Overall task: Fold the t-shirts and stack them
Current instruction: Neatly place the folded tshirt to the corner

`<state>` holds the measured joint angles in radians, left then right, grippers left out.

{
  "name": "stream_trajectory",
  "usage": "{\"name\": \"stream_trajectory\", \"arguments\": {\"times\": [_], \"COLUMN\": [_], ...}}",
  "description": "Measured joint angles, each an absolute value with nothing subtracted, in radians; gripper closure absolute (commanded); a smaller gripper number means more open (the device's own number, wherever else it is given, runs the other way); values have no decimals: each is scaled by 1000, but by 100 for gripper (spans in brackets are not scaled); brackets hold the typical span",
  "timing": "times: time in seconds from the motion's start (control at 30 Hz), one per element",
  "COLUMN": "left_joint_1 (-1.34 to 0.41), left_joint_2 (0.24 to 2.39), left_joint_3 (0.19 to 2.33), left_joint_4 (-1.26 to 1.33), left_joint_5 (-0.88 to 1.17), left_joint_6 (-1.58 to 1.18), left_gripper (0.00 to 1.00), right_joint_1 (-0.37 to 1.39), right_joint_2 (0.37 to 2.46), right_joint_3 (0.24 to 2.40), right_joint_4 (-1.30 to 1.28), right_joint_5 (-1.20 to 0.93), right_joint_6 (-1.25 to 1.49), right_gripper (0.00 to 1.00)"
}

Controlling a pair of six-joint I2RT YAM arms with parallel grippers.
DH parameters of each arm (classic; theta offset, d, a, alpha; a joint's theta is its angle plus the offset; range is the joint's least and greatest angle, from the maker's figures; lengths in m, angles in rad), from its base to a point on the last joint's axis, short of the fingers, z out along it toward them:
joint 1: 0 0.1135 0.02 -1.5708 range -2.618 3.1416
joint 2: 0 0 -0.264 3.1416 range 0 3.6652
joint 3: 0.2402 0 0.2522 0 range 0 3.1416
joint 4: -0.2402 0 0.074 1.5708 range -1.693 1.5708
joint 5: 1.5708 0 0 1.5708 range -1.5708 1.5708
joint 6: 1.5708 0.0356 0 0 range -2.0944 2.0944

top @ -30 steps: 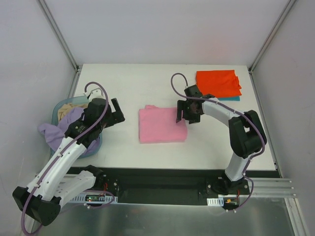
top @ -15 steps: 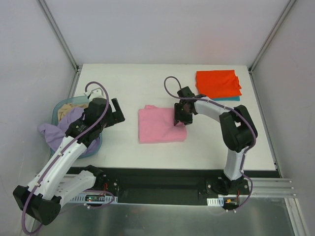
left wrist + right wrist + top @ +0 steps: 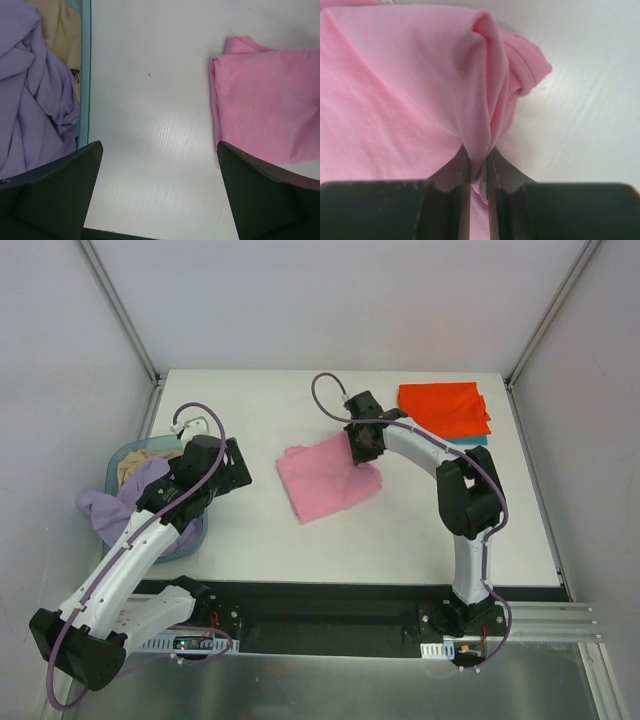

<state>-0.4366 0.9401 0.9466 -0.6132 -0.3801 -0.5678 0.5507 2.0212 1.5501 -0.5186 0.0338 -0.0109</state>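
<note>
The folded pink t-shirt [image 3: 325, 480] lies mid-table, skewed, its right corner pulled up. My right gripper [image 3: 357, 445] is shut on that corner; in the right wrist view a pinched ridge of the pink t-shirt [image 3: 410, 90] runs between the closed fingers of the right gripper [image 3: 477, 155]. The orange-red t-shirt [image 3: 445, 408] lies folded at the back right on top of the teal one [image 3: 472, 441]. The lavender t-shirt [image 3: 115, 502] hangs out of the basket [image 3: 112, 468]. My left gripper [image 3: 235, 462] hovers open beside the basket; the left gripper [image 3: 159, 150] has bare table between its fingers.
The light-blue basket rim [image 3: 85, 75] stands at the table's left edge, holding the lavender t-shirt [image 3: 30, 95] and a tan cloth [image 3: 60, 30]. The pink t-shirt [image 3: 265, 115] lies right of the left gripper. White walls close in the table on three sides.
My right gripper has shut on the pink t-shirt's right edge and drawn it toward the back; the shirt has turned askew. The left arm has scarcely moved.
</note>
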Motion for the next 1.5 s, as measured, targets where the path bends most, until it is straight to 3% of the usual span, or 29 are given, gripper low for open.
{"name": "stream_trajectory", "arguments": {"times": [0.4, 0.87, 1.5], "left_joint_1": [-430, -403, -364], "left_joint_2": [941, 978, 1094], "left_joint_3": [976, 997, 1040], "left_joint_4": [-649, -691, -694], "left_joint_5": [-482, -561, -559], "left_joint_6": [-568, -567, -549], "left_gripper": [1, 1, 1], "right_joint_1": [488, 311, 278], "right_joint_2": [2065, 2172, 2151], "right_joint_3": [1832, 2099, 2162], "right_joint_4": [-563, -572, -597], "right_joint_5": [381, 490, 586], "right_joint_6": [-295, -501, -540], "right_gripper": [99, 99, 99]}}
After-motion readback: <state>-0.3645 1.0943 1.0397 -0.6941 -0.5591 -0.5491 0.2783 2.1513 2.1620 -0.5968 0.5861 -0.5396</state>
